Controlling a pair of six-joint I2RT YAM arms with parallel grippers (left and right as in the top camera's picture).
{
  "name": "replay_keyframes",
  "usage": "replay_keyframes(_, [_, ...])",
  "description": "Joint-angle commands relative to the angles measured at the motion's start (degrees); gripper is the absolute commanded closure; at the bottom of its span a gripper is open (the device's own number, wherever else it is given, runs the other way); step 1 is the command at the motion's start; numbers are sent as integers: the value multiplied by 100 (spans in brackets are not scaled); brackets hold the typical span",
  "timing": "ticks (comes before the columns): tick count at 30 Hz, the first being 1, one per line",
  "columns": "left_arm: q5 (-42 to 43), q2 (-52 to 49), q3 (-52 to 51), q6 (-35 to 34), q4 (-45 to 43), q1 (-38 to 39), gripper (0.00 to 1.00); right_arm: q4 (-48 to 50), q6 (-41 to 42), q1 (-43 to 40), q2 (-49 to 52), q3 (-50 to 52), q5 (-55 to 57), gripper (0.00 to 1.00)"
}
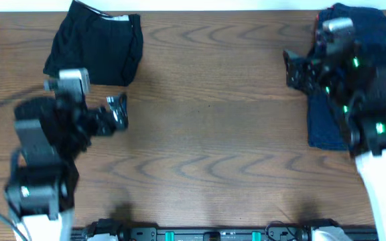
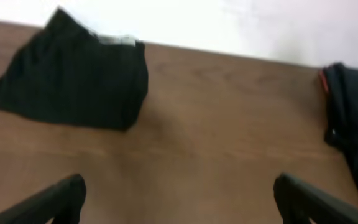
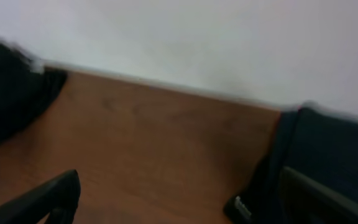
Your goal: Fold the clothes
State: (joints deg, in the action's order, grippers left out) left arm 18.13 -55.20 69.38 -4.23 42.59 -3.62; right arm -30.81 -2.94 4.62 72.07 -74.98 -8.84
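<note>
Jaws of both grippers stand spread wide and grasp nothing. The left gripper hovers over bare wood on the left side. The right gripper hangs at the inner edge of the clothes on the right; whether a finger brushes the cloth cannot be told.

Table: wooden top, its middle bare between the 2 arms.

Navy heap: bunched and rumpled at the far right corner, partly hidden under the right arm. It is judged unfolded, and the number of garments in it cannot be told.

Black garment: 1 compact, roughly square packet lying flat at the far left, well apart from the heap. It is judged already folded.

Coral edge: a thin strip showing at the heap's side, presumably another garment awaiting its turn.

Progress, as judged: 1 piece done and the heap left to do, with no garment in hand.
</note>
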Motion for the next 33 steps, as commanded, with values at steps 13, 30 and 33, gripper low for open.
replay_keyframes(13, [208, -3338, 2455, -127, 2146, 22, 2, -1786, -791, -586, 2118, -1982, -562, 1])
replay_keyframes(30, [-807, -3711, 2463, -254, 2031, 1609, 20, -330, 131, -2695, 2968, -1980, -35, 3])
replay_keyframes(33, [-1073, -3698, 2463, -363, 2028, 2269, 20, 66, 164, -2885, 3397, -1980, -59, 5])
